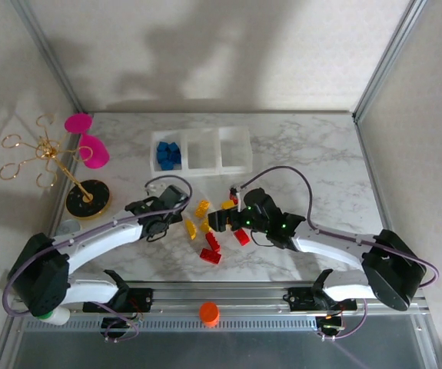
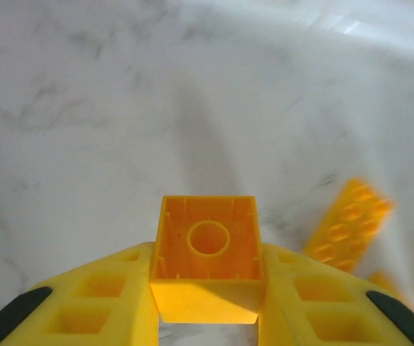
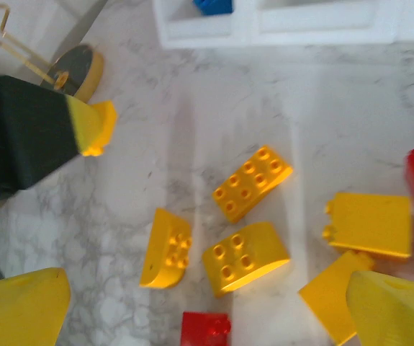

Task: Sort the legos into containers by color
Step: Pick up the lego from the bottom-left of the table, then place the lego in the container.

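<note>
**A:** Left gripper (image 2: 207,306) is clamping a square yellow lego (image 2: 207,249) between its fingers (image 2: 99,303), closed down to the brick's width, with the hollow underside facing the wrist camera. It is hanging on the near side of the containers (image 1: 217,151), in front of the end bin where the blue legos (image 1: 167,154) are lying.

**B:** And the right gripper (image 3: 207,303)?

**A:** It is spreading wide with nothing in it, hovering over the loose yellow legos (image 3: 252,182) and red legos (image 1: 211,254) that are lying on the surface (image 1: 305,157), nearer than the containers.

**B:** How is that brick likely behaving in the grip?

**A:** I'm judging it light, rigid and hollow, so squeezing is not going to crush it, but the glossy plastic is looking slippery. The flat opposite side walls are offering the best hold, and that is where the fingers are sitting. Studs, or the sloped faces of the curved pieces, would be letting a brick twist.

**B:** Where should it be going?

**A:** Into one of the two bins beside the blue-filled one, I'm guessing.
</note>
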Robot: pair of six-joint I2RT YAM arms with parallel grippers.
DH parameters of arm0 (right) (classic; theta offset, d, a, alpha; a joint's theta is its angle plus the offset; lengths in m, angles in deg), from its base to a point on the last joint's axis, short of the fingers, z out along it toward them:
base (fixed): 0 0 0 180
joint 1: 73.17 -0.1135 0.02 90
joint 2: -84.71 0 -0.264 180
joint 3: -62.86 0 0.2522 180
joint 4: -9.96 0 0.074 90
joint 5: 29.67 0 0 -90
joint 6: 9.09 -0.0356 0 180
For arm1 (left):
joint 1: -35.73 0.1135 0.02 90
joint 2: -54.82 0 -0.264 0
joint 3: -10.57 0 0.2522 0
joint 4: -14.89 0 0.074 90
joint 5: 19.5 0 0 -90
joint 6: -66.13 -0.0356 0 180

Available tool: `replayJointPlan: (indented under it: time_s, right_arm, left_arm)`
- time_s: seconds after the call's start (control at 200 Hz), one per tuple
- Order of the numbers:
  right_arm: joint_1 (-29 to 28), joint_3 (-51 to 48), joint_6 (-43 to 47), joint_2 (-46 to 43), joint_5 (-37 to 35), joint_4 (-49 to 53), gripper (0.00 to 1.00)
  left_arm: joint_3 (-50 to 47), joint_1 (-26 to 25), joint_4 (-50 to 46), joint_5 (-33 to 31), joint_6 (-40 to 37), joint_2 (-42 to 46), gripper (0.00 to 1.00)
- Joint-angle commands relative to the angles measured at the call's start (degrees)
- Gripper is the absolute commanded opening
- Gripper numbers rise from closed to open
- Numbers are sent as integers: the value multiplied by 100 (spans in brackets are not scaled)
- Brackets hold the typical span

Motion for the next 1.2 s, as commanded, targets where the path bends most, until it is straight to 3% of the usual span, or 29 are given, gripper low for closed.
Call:
replayJointPlan:
  time_s: [0.0,0.305,0.576,0.726,0.866,0.971,1.197]
  right_arm:
    - [353,161,-193,-108,-73,167,99]
    - [1079,237,-238,-260,-56,194,98]
    - [1228,468,54,-74,-278,568,98]
    - [1229,637,204,135,-262,721,99]
    - [1146,938,432,364,-203,1028,98]
    - [957,1147,727,425,-350,1308,99]
    - [421,1643,1062,542,-542,2159,98]
  left_arm:
    - [837,44,30,-302,-489,-540,33]
    - [3183,648,449,-6,-1259,-2794,32]
    - [4437,1024,732,515,-1351,-4303,33]
    - [5053,1041,469,420,-1438,-4811,44]
    - [5246,1095,367,517,-1460,-4698,58]
    - [5052,1129,324,692,-1420,-4229,61]
    - [3001,1112,762,1252,-1075,-2114,69]
